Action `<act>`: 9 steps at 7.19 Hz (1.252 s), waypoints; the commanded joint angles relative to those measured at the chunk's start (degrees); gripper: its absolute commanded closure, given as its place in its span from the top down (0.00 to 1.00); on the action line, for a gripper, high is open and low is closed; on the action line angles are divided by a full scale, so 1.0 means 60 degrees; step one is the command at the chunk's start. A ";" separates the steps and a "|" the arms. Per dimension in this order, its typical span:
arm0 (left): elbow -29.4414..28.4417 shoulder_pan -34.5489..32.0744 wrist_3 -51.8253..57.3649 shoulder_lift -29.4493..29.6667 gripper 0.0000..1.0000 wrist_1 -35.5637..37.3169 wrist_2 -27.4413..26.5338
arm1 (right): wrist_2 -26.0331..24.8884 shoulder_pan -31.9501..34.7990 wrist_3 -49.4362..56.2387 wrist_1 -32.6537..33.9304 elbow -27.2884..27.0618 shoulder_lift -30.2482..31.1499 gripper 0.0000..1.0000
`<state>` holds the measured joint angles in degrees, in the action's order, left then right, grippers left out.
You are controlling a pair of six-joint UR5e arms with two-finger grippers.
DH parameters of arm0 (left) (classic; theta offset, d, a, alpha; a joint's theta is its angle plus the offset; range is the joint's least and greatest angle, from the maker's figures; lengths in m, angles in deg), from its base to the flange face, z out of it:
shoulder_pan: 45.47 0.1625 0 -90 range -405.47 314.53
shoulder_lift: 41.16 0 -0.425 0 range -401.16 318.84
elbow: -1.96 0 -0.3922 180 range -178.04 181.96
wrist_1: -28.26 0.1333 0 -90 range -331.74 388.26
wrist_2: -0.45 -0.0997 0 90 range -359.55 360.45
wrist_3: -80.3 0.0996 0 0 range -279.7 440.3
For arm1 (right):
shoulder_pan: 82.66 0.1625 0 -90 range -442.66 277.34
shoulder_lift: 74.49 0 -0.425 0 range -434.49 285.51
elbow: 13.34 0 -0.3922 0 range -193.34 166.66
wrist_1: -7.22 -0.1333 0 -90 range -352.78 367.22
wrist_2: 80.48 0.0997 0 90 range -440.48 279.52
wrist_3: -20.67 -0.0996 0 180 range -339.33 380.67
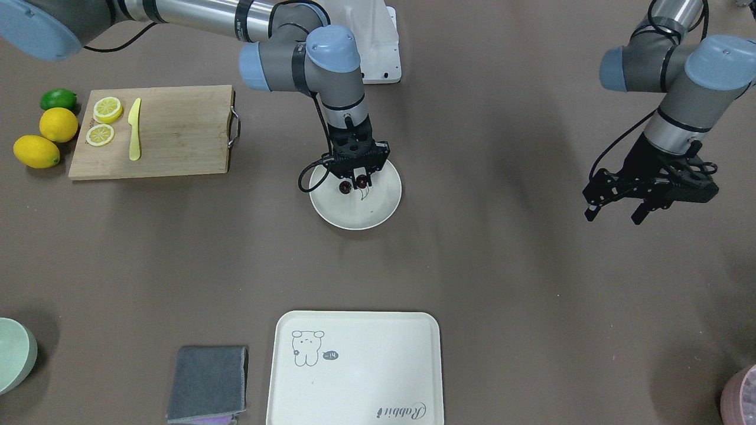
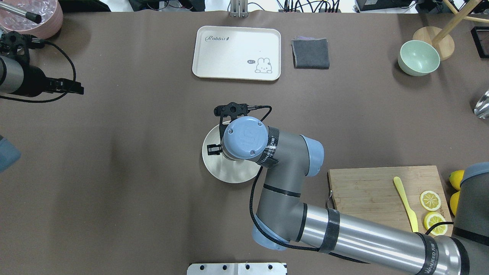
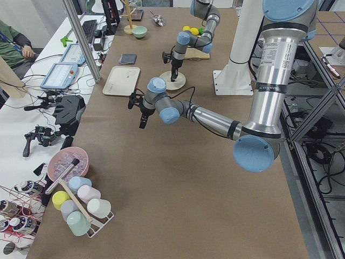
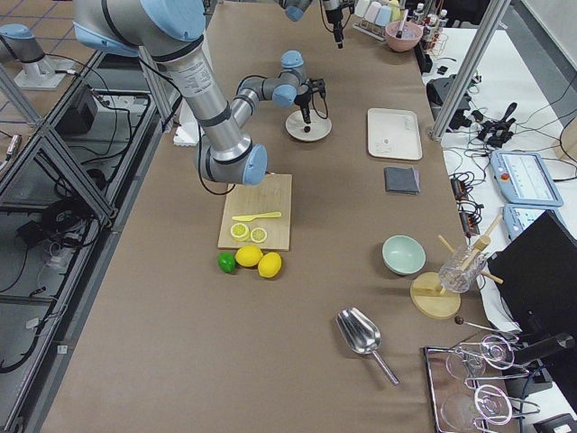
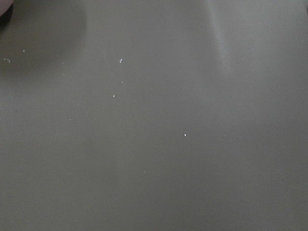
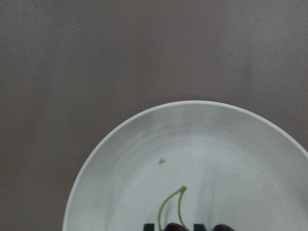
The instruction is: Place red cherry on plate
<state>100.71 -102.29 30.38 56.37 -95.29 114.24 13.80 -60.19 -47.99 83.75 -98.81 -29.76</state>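
The red cherry (image 1: 344, 188), a pair of dark glossy fruits on thin green stems (image 6: 168, 208), sits near the middle of the round cream plate (image 1: 378, 212). My right gripper (image 1: 354, 182) points straight down over that spot. One cherry (image 6: 175, 226) is between its black fingertips (image 6: 149, 226), the other lies just outside them, and the stems lie on the plate's floor. From overhead the wrist hides the fruit and only the plate (image 2: 225, 172) shows. My left gripper (image 1: 617, 212) hangs open and empty above bare table far to the side.
A wooden cutting board (image 1: 177, 133) holds lemon slices (image 1: 108, 109) and a yellow knife (image 1: 135, 130), with two lemons (image 1: 58, 124) and a lime (image 1: 58, 98) beside it. On the operators' side are the rabbit tray (image 1: 354, 369), a grey cloth (image 1: 208, 382) and a mint bowl (image 2: 418, 58).
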 commanded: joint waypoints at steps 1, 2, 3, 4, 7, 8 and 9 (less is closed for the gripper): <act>-0.0126 -0.0313 0.0463 -0.0285 0.98 -0.0078 0.0063 | 0.0121 0.0091 -0.0435 0.0105 -0.0080 -0.0261 1.00; -0.0140 -0.0663 0.1613 -0.0606 0.97 -0.0020 0.0222 | 0.0818 0.0498 -0.0392 0.0120 -0.0124 -0.0248 1.00; -0.0169 -0.1247 0.2596 -0.0885 0.97 0.0111 0.0674 | 0.1826 0.1170 -0.0276 0.0280 -0.0342 -0.0161 1.00; -0.0169 -0.1920 0.3447 -0.1337 0.98 0.0112 0.1026 | 0.2793 0.1843 0.0073 0.1572 -0.1127 0.0000 1.00; -0.0198 -0.3460 0.5543 -0.2174 0.98 0.0199 0.1367 | 0.4172 0.3817 0.3345 0.4698 -0.4043 0.2247 1.00; -0.0228 -0.3986 0.6290 -0.2235 0.97 0.0461 0.1758 | 0.4716 0.4857 0.5026 0.4705 -0.4601 0.3722 1.00; -0.0213 -0.4644 0.6878 -0.2119 0.97 0.1464 0.2734 | 0.5273 0.5839 0.6754 0.4662 -0.4723 0.4911 1.00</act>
<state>99.44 -125.67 66.84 43.48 -91.65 125.37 41.23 -32.49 -19.75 111.09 -124.73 -9.42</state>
